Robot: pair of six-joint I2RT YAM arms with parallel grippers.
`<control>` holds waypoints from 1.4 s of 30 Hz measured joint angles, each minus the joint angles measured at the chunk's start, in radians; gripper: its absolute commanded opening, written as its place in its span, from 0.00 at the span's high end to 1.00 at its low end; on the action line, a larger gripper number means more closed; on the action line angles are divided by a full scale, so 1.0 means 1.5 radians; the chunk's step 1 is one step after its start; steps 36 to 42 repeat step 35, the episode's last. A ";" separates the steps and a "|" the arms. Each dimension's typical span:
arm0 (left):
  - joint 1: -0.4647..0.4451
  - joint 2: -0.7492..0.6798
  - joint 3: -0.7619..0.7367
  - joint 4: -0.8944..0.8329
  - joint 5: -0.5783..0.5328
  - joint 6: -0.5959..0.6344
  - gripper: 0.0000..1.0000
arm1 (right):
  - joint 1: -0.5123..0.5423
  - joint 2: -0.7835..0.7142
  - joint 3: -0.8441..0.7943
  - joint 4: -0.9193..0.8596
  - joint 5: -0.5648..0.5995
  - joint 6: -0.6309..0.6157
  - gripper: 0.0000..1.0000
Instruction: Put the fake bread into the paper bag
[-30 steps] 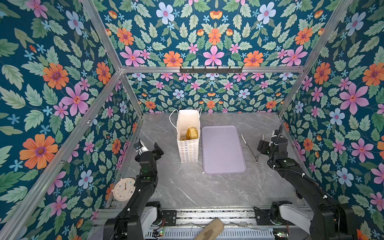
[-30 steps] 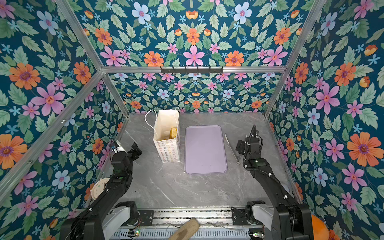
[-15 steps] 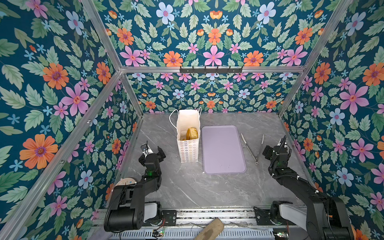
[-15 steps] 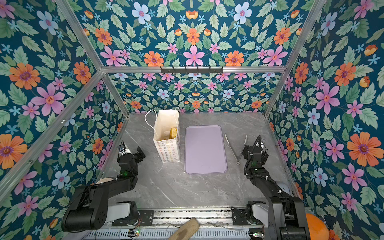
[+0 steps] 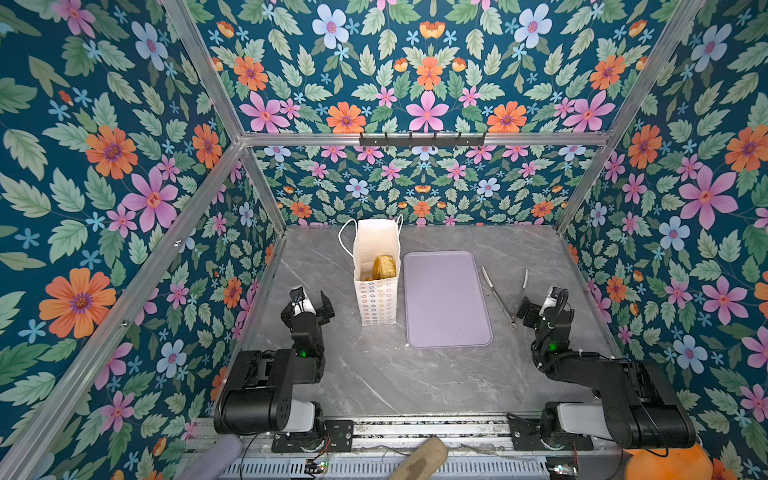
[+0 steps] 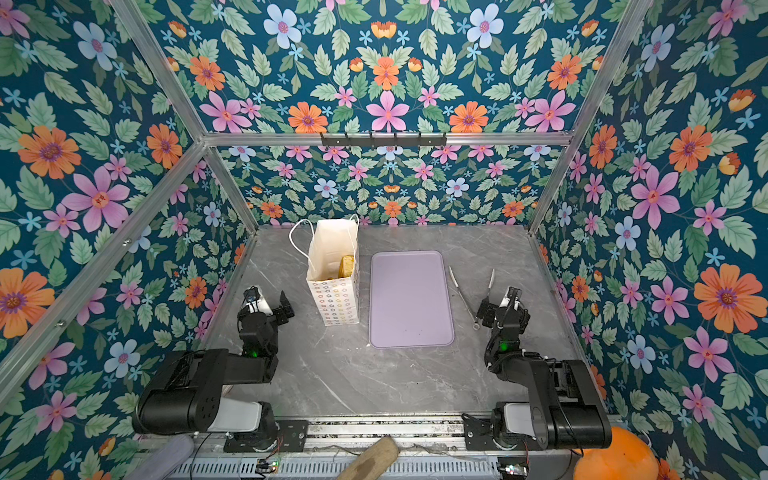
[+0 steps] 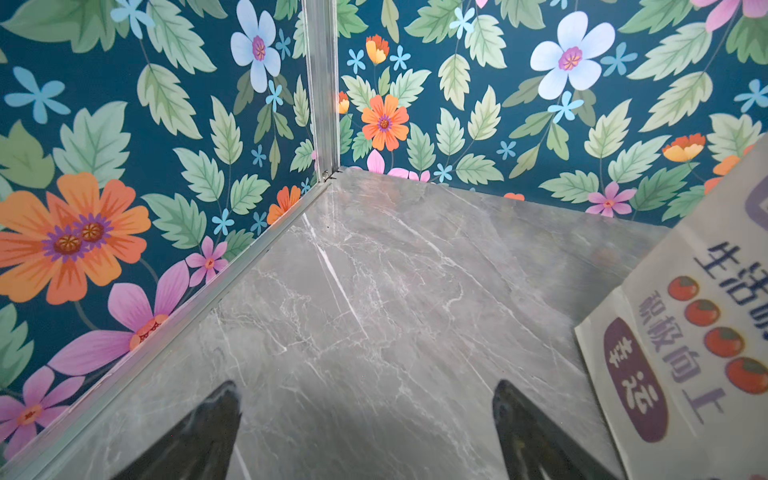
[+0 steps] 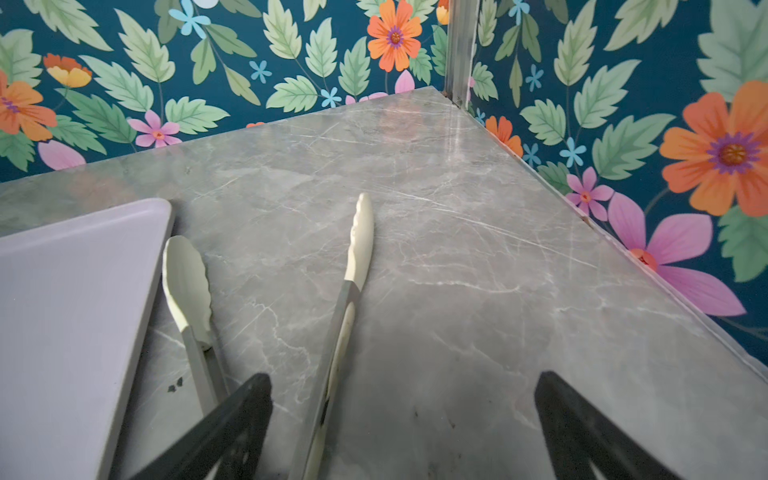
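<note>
Find the paper bag [image 5: 376, 291] upright at 11 o'clock from the middle of the table [image 5: 374, 374], mouth open. Spot the fake bread [image 5: 383, 267] inside: a golden piece leaning on the bag's 3 o'clock wall, more orange showing lower down. Cannot count the pieces past the paper. See none on the lilac tray [image 5: 446, 299] at 1 o'clock, none on the bare stone. Judge the task done or nearly so, pending a count.

Read the left gripper [image 7: 365, 415] as released and empty, fingers wide, low at 9 o'clock, near the bag's 9 o'clock side but clear of it. Read the right gripper [image 8: 403, 386] as likewise spread and holding nothing, at 3 o'clock, by the hinge end of the tongs [image 5: 496, 297].

Beware toppling: tall light paper, narrow base, load resting against one wall. Avoid any sweep of the left arm toward 3 o'clock, enough to tip the bag onto the tray and spill bread out. Mind the cord handle [image 5: 339, 240] looping out at the bag's 10 o'clock, easy to hook with a finger and so to drag the whole bag along.

Mind the tongs too: in the right wrist view, one tong arm lying between the open fingers. Beware clamping or sliding there, likely to skid the tongs against the tray edge just beside them. Prefer a straight lift before any turn.
</note>
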 measured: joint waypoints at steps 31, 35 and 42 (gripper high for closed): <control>-0.005 0.116 0.067 0.047 0.018 0.035 0.00 | 0.002 0.079 0.061 0.025 -0.114 -0.052 0.01; -0.005 0.116 0.068 0.046 0.018 0.035 0.00 | 0.002 0.079 0.061 0.025 -0.117 -0.052 0.01; -0.005 0.116 0.068 0.046 0.018 0.035 0.00 | 0.002 0.079 0.061 0.025 -0.117 -0.052 0.01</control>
